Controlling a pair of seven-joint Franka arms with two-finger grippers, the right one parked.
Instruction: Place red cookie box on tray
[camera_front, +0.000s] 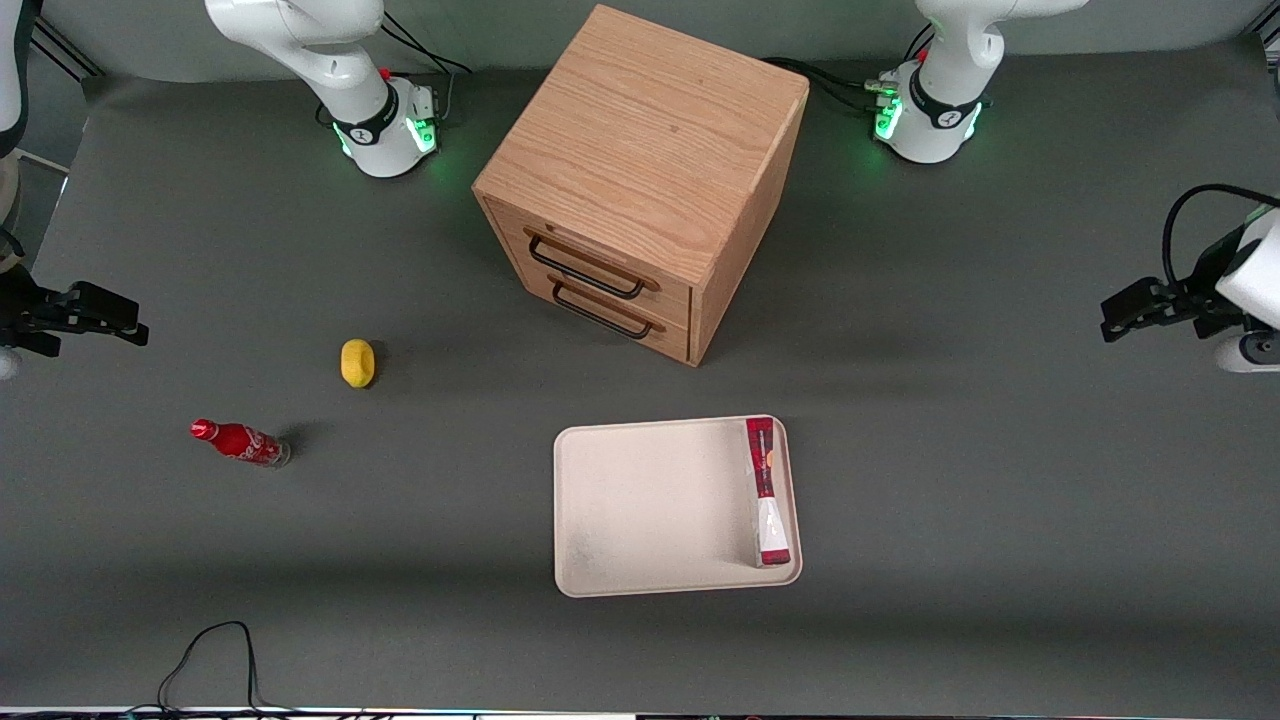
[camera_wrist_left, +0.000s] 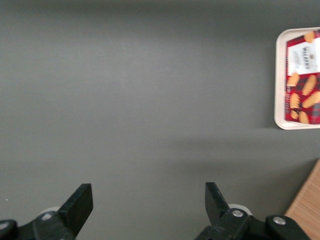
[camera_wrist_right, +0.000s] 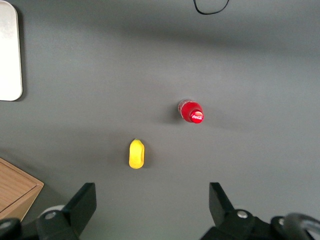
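Box (camera_front: 768, 492) stands on its narrow edge inside the tray (camera_front: 640, 500), along the rim nearest the working arm. Hand (camera_wrist_left: 149, 205) hangs spread wide and empty, well apart from the tray. Light, stiff carton by its looks; pinch across its thin faces.
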